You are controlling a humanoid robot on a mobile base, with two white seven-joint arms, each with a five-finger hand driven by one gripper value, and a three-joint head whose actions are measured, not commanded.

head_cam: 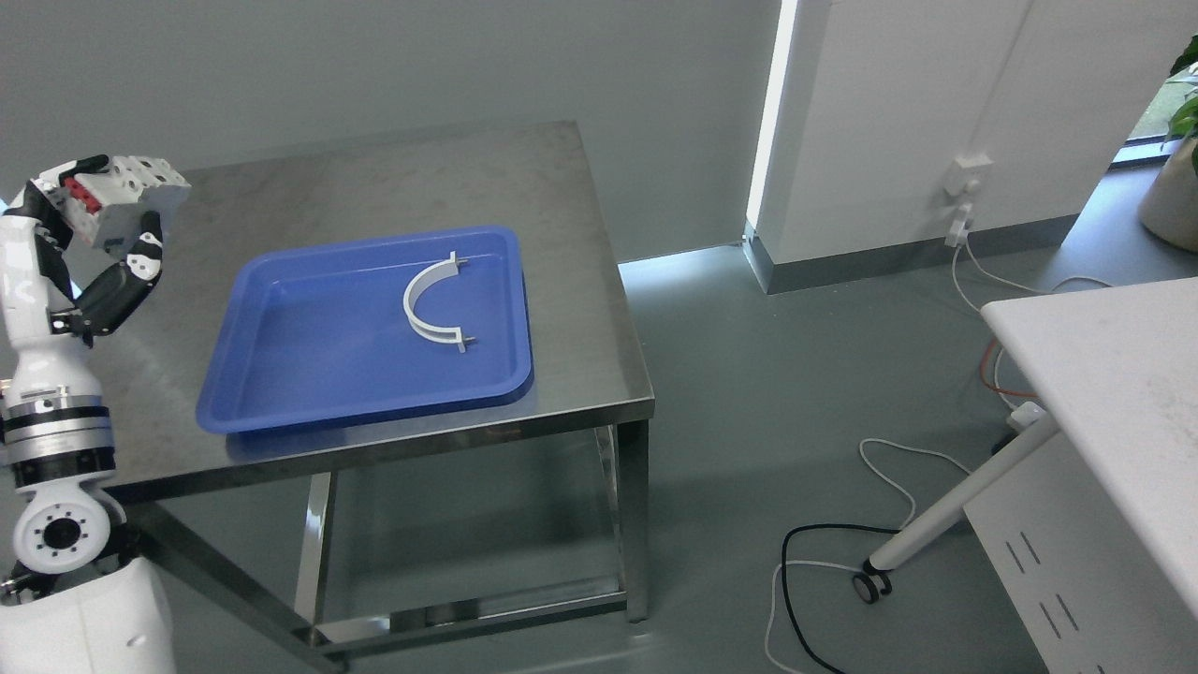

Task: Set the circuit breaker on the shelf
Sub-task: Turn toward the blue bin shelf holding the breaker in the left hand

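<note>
Head view: we look down on a square brushed-steel table [393,187] with a grey floor around it.
Left hand: here we see the white-and-black robot hand [98,234] raised at the far left edge, above the table's left side, its arm rising from the lower left corner.
Fingers: we see the dark fingers [140,257] curled up around a block, gripping it from below and from the side.
Circuit breaker: the grey-and-white boxy circuit breaker with red switch parts [122,192] sits in that grip, held up off the tabletop and tilted.
Right hand: we find none of it in this view.
Tray: a shallow blue plastic tray [309,374] lies flat near the table's middle, just right of the raised hand and apart from it.
In the tray: we spot a white curved half-ring bracket with small pins at both ends [426,304], lying in the tray's right half.
Shelf: we cannot make out a shelf for certain; the table's lower frame [468,608] shows beneath the top.
Right side: a white tabletop on a slanted white leg with a caster [1104,365] stands well apart from the steel table.
Floor: white and black cables [842,543] trail near that caster.
Back wall: a white plug in a wall socket [964,183] and a potted plant [1181,178] at the far right edge.
</note>
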